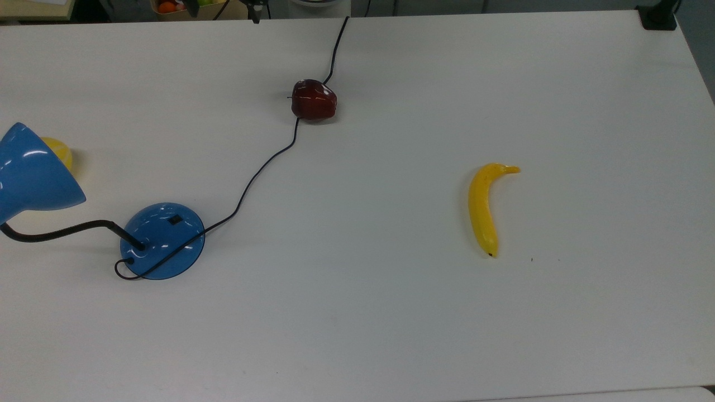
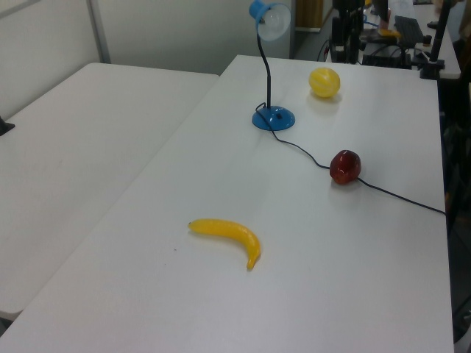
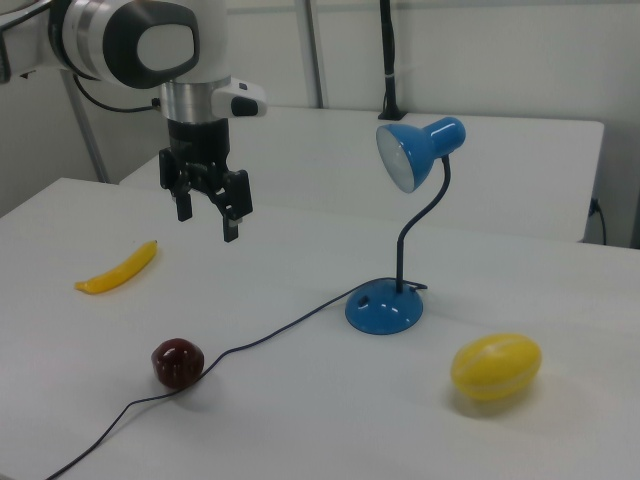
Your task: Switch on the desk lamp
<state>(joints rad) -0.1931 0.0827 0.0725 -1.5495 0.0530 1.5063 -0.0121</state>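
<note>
In the right view, nearest the camera, a dark red apple (image 3: pixel 179 363) sits on the white tabletop (image 3: pixel 300 420) with the lamp's black cord (image 3: pixel 270 335) running just past it, and a yellow lemon-like fruit (image 3: pixel 496 366) lies near the right view's lower right. Behind these stands the desk lamp (image 3: pixel 405 235): its round blue base (image 3: pixel 384 309) rests flat, the thin black neck (image 3: pixel 425 225) curves up from it, and the cone shade (image 3: pixel 418 150) faces the right view's left, the bulb unlit. Farther back toward the right view's left, a banana (image 3: pixel 117 270) lies on the tabletop. Above the space between banana and lamp hangs the tool (image 3: pixel 206 210), fingers pointing down and spread apart, holding nothing, well apart from the lamp.

In the top view the base (image 1: pixel 162 240) sits near the top view's left edge, and the small black switch (image 1: pixel 175 220) shows on the dome's upper slope, on the side away from where the neck enters. The cord loops beside the base and crosses the front of it.

The job has hardly started; the approach to the switch comes next, as I judge it. To do it well, the tool should probably draw its fingers together so that one firm tip meets the switch, travel over the base from the side clear of the neck and shade, and come down squarely. The dome is glossy and sloped, so an off-centre push may slide off or shove the light base along the tabletop. Keeping clear of the cord avoids dragging the lamp.
</note>
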